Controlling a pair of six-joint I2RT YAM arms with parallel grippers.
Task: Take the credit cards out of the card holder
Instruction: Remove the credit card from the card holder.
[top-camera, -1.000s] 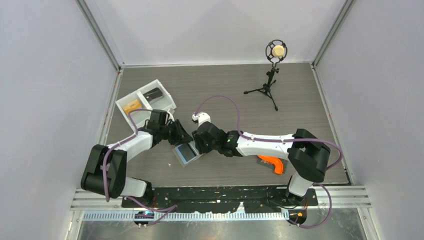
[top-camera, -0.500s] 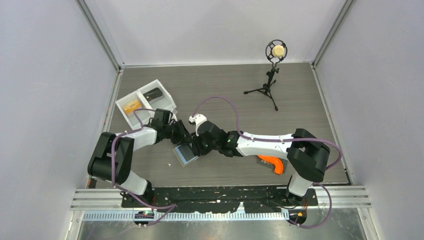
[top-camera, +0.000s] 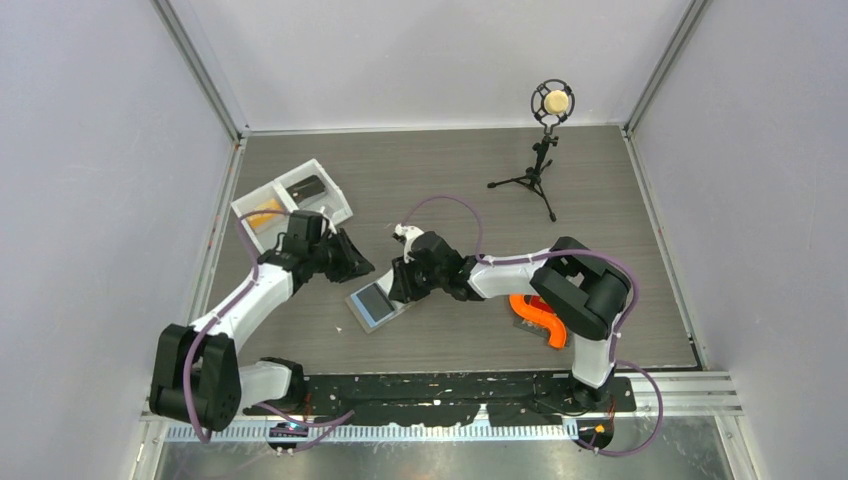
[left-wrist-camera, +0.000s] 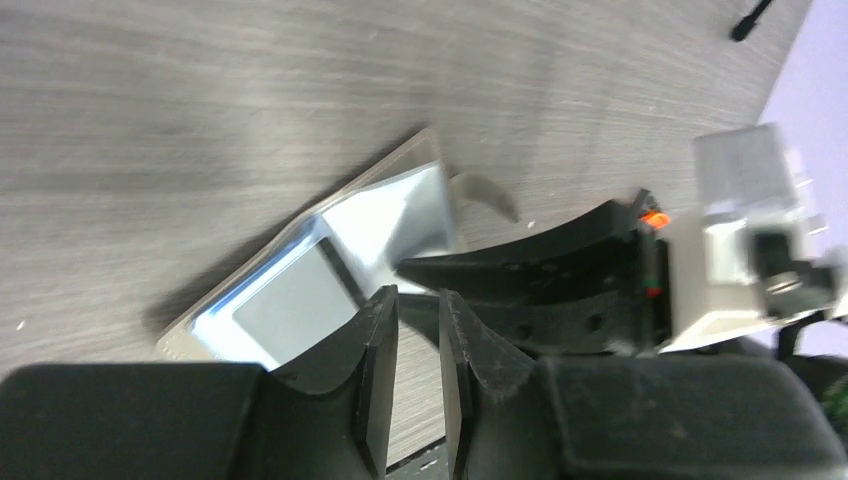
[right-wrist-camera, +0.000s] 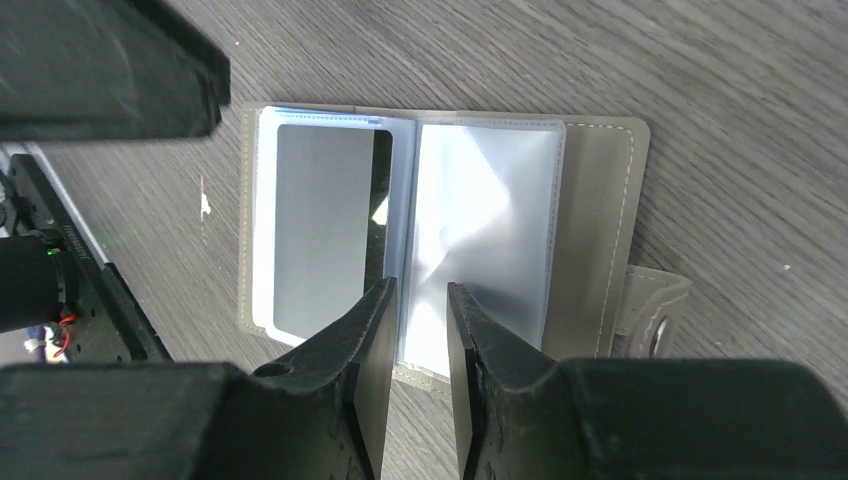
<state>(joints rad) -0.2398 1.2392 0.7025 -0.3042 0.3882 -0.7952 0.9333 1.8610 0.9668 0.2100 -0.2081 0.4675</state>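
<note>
Right end effector: fingers nearly together over the fold of the open card holder; cannot tell whether they pinch a clear sleeve.
Left end effector: slightly open, holding nothing, just beside the card holder.
Worktop: card holder lies flat on it, under the right fingers.
Orange credit card: in the white tray, beyond the left end effector.
Dark credit card: the tray's other compartment.

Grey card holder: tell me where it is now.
In the top view, the grey folding card holder lies open on the wooden table, left of centre, under the right claw, beside the left claw, on the near side of the white two-compartment tray.
</note>
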